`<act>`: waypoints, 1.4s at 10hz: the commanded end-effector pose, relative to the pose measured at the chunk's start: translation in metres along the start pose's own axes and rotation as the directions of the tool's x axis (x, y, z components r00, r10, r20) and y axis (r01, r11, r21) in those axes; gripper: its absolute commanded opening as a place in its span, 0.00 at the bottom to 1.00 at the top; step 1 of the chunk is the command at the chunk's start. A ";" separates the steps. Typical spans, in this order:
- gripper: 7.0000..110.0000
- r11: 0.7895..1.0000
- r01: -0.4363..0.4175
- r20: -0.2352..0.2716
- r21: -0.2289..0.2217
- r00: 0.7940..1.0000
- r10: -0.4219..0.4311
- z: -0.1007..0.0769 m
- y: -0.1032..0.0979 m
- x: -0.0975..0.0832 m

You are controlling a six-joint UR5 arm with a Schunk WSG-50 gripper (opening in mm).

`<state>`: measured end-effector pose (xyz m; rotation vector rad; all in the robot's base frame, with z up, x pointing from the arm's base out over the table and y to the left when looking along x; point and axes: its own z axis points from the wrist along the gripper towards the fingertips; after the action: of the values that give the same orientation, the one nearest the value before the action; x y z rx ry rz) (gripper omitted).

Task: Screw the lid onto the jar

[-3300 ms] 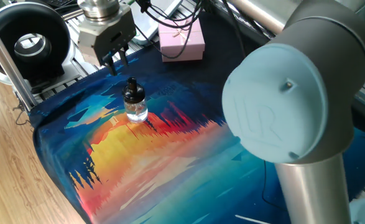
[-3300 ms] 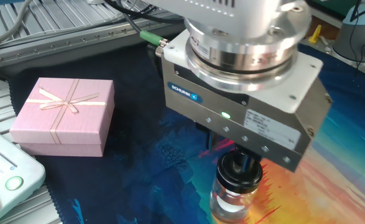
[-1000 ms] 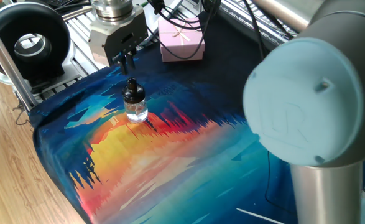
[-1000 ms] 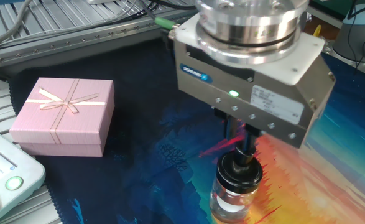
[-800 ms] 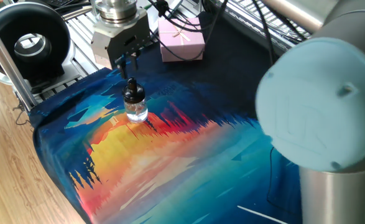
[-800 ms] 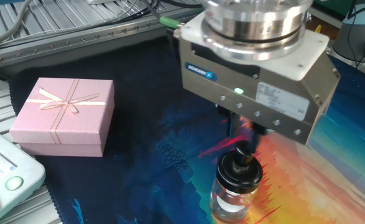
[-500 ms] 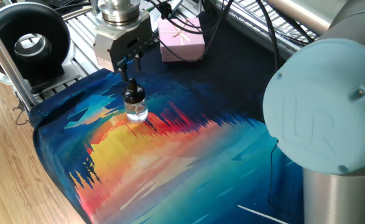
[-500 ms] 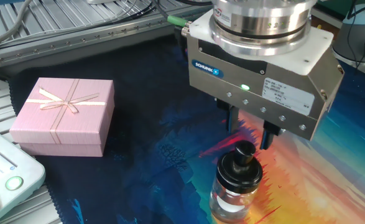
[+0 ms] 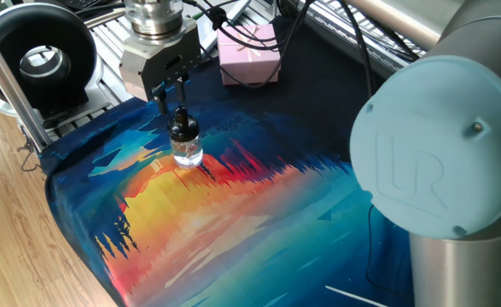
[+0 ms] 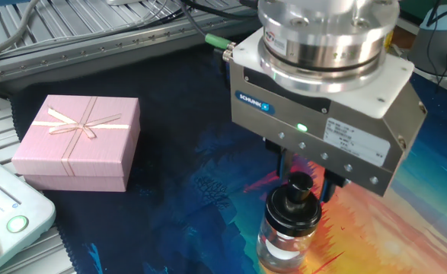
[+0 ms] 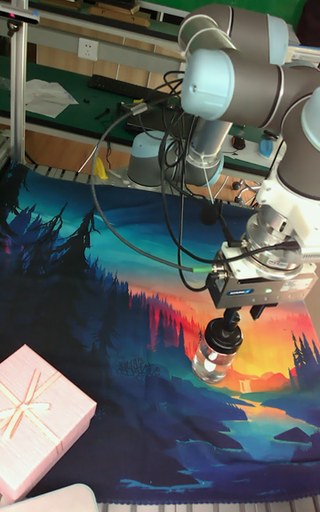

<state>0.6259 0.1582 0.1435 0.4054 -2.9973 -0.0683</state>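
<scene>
- While the lid [image 10: 292, 207] already sits on the neck of the jar [image 10: 283, 247], how far it is threaded cannot be read from any view; treat it as possibly loose.
- Far left of the other fixed view: pink gift box [image 10: 78, 142] on the dark part of the printed mat [image 10: 177, 221], well apart from the jar. Not a hazard for a straight descent.
- Centre: jar stands upright on the mat, at the edge of the orange band, unclamped. Nothing holds it against rotation, so a twist on the lid would likely spin the whole jar instead of tightening.
- Above: gripper [image 10: 308, 176], fingers parted, still above and slightly to one side of the knob of the lid, not yet around it. No contact visible; it grips nothing. In the tall fixed view the gripper [image 11: 242, 314] hangs just over the knob.
- Risk, alignment: the gap beside the knob looks narrow. If centring is slightly off, one finger lands on the lid's shoulder and tips the jar.
- Risk, grip: the knob is small and round; a shallow pinch may slip during the turn.
- Risk, thread: if the lid sits crooked, turning could cross-thread it; tilt cannot be judged here.
- Right: the arm's large joint [image 9: 434, 162] blocks part of one fixed view.
</scene>
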 end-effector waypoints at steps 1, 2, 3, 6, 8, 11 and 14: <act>0.36 1.000 0.012 0.007 0.000 1.000 -0.012 0.006 -0.005 -0.001; 0.36 1.000 0.015 0.007 -0.002 1.000 -0.015 0.006 -0.008 0.001; 0.36 1.000 0.009 -0.003 0.007 1.000 -0.009 0.004 -0.010 0.004; 0.15 1.000 0.002 0.000 0.003 1.000 -0.002 0.007 -0.007 0.006; 0.15 1.000 -0.001 -0.002 0.008 1.000 0.001 0.012 -0.008 0.007; 0.15 1.000 -0.004 -0.014 0.000 1.000 0.004 0.006 -0.003 0.011; 0.15 1.000 0.010 -0.015 -0.006 1.000 -0.011 0.007 -0.002 0.010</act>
<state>0.6172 0.1500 0.1359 0.4092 -2.9847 -0.0487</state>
